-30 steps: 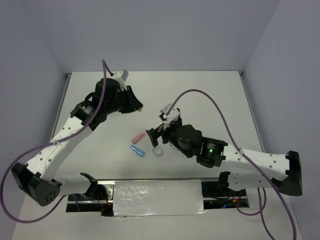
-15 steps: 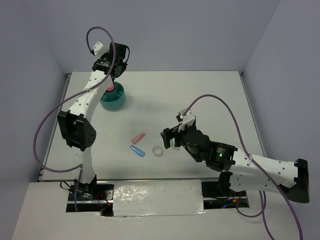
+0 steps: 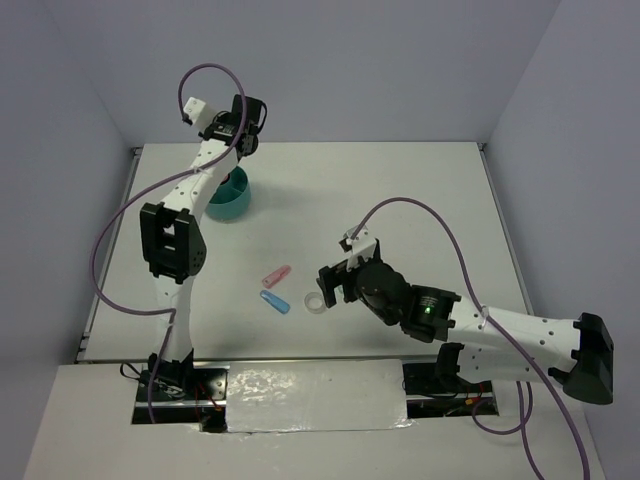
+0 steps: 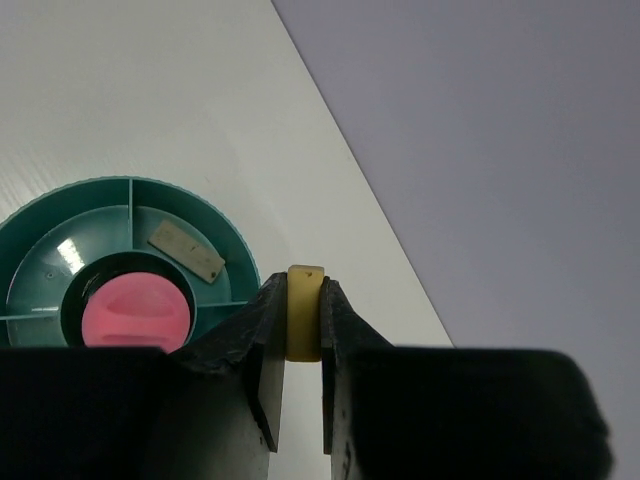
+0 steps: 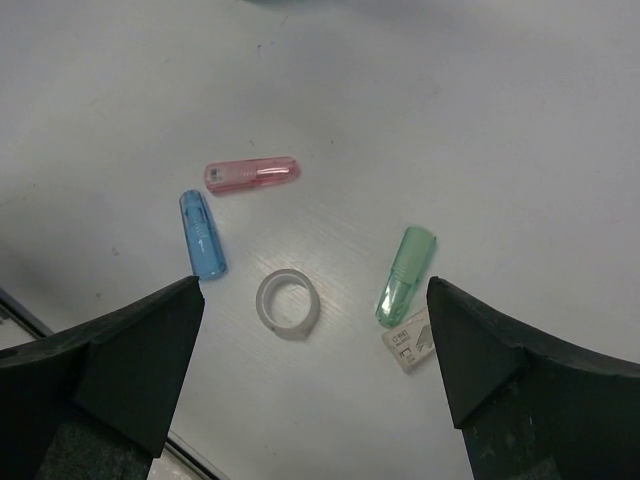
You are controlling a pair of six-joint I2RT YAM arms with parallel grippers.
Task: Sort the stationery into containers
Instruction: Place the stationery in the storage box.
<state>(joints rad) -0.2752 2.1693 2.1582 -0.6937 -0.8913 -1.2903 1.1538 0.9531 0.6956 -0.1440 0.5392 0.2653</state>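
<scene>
The teal organiser [image 3: 236, 203] stands at the back left; its central well holds a pink item [image 4: 135, 315] and one outer compartment a flat beige piece [image 4: 186, 250]. My left gripper [image 4: 303, 300], high at the back [image 3: 245, 122], is shut on a small yellow block [image 4: 305, 275], just beside the organiser's rim [image 4: 235, 245]. A pink stick [image 5: 251, 174], a light-blue stick [image 5: 203, 235], a clear tape ring [image 5: 288, 303] and a green stubby stick [image 5: 406, 275] lie on the table. My right gripper [image 5: 313, 300] hangs open above the ring [image 3: 315, 303].
A small white printed label [image 5: 412, 345] lies next to the green stick. The grey back wall rises close behind the organiser. The table's near edge runs just below the blue stick in the right wrist view.
The left arm has come down and swung to the back, uncovering the organiser, and now holds over its far rim. The right gripper has shifted slightly right, over the ring.
</scene>
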